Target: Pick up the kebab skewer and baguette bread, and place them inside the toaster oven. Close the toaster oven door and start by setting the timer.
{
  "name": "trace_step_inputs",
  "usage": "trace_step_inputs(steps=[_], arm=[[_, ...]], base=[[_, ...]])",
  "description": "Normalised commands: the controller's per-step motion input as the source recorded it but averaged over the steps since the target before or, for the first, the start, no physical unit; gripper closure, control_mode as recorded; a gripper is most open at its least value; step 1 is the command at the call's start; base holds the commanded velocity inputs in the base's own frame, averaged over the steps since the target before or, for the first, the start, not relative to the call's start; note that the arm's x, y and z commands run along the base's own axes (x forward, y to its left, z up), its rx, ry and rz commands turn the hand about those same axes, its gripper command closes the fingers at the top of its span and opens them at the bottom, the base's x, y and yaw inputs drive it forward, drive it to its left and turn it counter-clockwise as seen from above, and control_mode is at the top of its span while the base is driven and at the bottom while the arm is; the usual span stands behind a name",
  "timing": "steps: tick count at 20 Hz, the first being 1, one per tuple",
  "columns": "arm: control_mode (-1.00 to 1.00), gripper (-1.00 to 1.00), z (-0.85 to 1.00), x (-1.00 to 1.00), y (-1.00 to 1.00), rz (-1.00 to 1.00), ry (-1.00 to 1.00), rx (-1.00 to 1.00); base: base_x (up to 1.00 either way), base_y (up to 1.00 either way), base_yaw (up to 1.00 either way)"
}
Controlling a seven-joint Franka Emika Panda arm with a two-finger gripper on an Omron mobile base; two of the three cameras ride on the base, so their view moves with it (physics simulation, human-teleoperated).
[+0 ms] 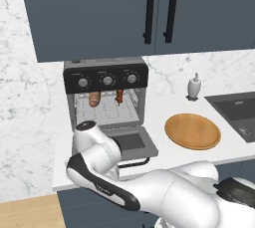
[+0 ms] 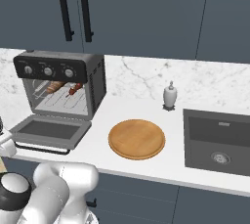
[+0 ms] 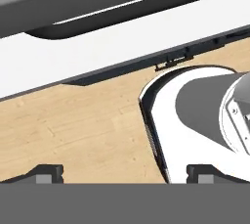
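Baguette bread point(image 1: 94, 98) and kebab skewer point(image 1: 120, 96) sit on wire rack inside toaster oven point(image 1: 105, 95), loading done. Toaster oven door point(image 1: 130, 143) hangs dropped open, awaiting closing. Gripper point(image 3: 125, 174) spread wide, empty, above counter height by open door, likely positioned to lift door from beneath.

white panda arm with dark joints

the arm point(image 1: 149, 187) is built of smooth, rounded glossy white shells, split by black bands at the joints; in front of the toaster oven point(image 1: 107, 102) one link ends in a grey cap with a small dark mark. a dark grey, rounded joint cover sits at the lower right edge of the left base view. the hand point(image 3: 125, 173) carries two small dark finger tips with lighter grey pads, standing wide apart.
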Motion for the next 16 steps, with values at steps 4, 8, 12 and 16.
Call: trace_step_inputs(steps=[4, 8, 12, 16], arm=[[-1.0, -1.0, -0.28, 0.6, 0.05, 0.0, -0.02, 0.0], [-1.0, -1.0, -0.04, 0.67, 0.03, 0.01, 0.0, 0.0], [-1.0, -1.0, -0.3, 0.28, 0.1, 0.01, -0.04, 0.0], [-1.0, -1.0, -0.33, 0.08, 0.05, 0.03, -0.07, 0.0]], base=[[0.0, 0.0, 0.0], [0.0, 0.0, 0.0], [0.0, 0.0, 0.0], [0.0, 0.0, 0.0]])
